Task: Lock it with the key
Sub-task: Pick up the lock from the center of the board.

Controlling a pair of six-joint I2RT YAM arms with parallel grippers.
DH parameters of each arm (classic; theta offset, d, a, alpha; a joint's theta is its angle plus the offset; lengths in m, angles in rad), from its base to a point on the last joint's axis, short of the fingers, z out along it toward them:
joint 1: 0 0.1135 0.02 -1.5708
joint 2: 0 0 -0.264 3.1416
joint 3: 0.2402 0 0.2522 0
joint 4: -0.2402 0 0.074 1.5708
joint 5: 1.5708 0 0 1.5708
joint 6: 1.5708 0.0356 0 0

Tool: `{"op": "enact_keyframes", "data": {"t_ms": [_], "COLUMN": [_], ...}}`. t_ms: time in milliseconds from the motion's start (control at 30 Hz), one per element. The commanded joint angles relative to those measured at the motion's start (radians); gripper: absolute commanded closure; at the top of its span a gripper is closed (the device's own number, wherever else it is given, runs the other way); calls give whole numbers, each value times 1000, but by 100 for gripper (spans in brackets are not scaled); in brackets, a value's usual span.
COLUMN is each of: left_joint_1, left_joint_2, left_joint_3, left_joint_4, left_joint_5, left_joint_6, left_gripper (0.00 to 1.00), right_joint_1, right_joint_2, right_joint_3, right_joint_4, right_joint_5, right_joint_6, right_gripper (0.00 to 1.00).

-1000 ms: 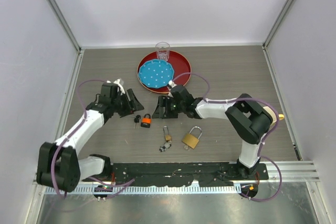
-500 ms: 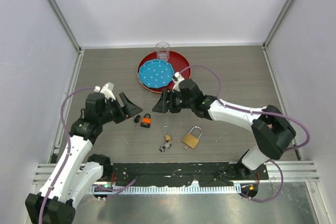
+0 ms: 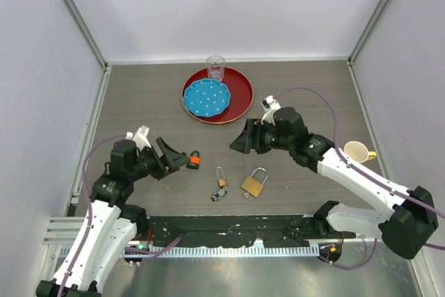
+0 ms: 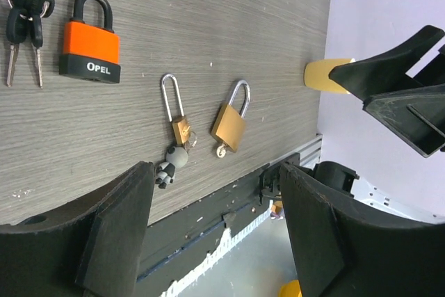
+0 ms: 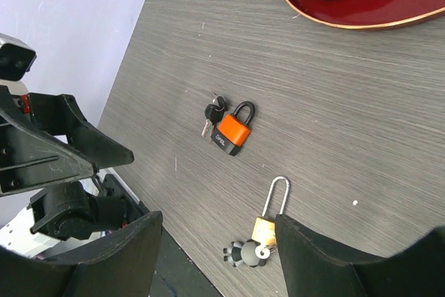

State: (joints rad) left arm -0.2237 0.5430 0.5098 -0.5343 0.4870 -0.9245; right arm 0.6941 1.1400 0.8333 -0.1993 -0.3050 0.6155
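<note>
Top external, left gripper hides keys, orange padlock part-covered

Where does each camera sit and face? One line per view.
Top external: above, behind the bases, looking down on the table; left arm and right arm show.
Left wrist: left arm, looks past left tool at orange padlock.
Right wrist: right arm, looks past right tool at that padlock.
Shared: the orange padlock, in all three.
</note>
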Motion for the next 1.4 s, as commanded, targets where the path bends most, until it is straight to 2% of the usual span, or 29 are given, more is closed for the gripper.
{"op": "enact_keyframes", "data": {"t_ms": [0, 167, 433, 900, 1167, 1367], "left_joint_1": [3, -5, -63, -422, -548, -577], "left_joint_2": [31, 98, 334, 711, 761, 791], "left_joint_3": [-8, -5, 39, 141, 105, 62], "left_joint_4": [16, 82, 187, 382, 451, 530], "left_joint_5": [47, 47, 19, -179, -300, -334], "left_joint_6": [-10, -11, -5, -89, -140, -180], "left_gripper": [25, 25, 27, 34, 39, 45], "right_joint_1": [-30, -83, -143, -200, -211, -214], "right_joint_2": [-52, -60, -72, -43, -46, -49], "right_joint_3": [-17, -48, -77, -85, -99, -102], "right_joint_4": [-61, -58, -51, -40, -40, -40], "right_joint_5": [-11, -75, -111, -160, -172, -183], "right_joint_6": [-39, -22, -2, 4, 1, 1], "right_gripper": [28, 28, 28, 28, 29, 28]}}
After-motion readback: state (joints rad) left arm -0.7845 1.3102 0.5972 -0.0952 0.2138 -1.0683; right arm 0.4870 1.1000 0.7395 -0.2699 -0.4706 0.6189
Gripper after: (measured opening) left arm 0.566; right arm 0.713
